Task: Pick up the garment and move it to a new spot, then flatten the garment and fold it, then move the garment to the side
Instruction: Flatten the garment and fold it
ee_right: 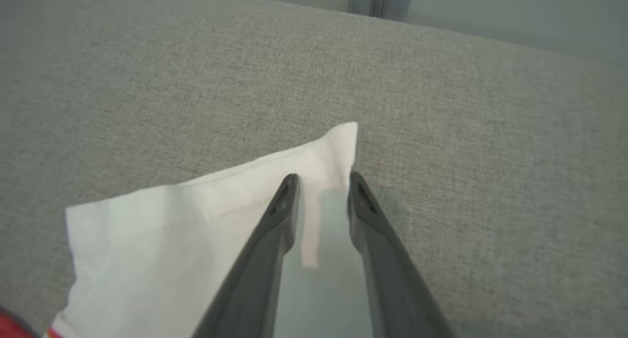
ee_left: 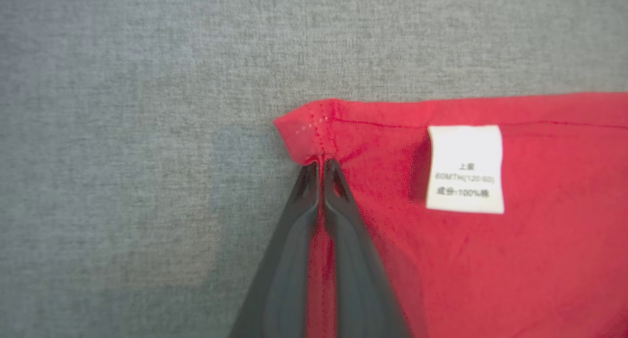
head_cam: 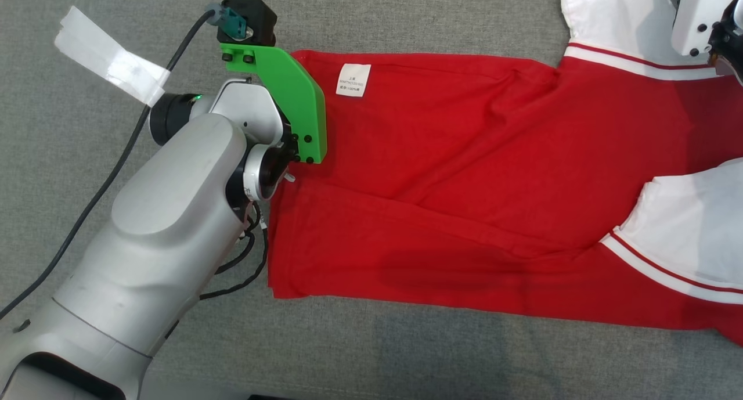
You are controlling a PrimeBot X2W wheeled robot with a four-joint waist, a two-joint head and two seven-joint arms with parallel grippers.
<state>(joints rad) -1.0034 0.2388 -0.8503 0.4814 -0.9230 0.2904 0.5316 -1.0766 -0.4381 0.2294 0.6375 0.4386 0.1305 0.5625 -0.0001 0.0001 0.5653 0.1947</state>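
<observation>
- The shirt (head_cam: 464,185), red with white sleeves, lies spread out on the grey surface (head_cam: 406,17), with some soft wrinkles.
- Its hem is on the left side. A white label (head_cam: 353,79) lies on the red cloth near the far hem corner.
- The left gripper (ee_left: 321,164) is clenched on the hem just beside this corner, and red cloth is pinched between its fingers.
- One white sleeve (ee_right: 196,230) lies flat, and its corner is well short of the far edge of the surface.
- The right gripper (ee_right: 321,181) is at this sleeve corner. Its fingers stand apart, with a strip of white cloth between them, not pressed on it.
- A green bracket (head_cam: 290,98) on the left wrist covers the hem edge in the head view.
</observation>
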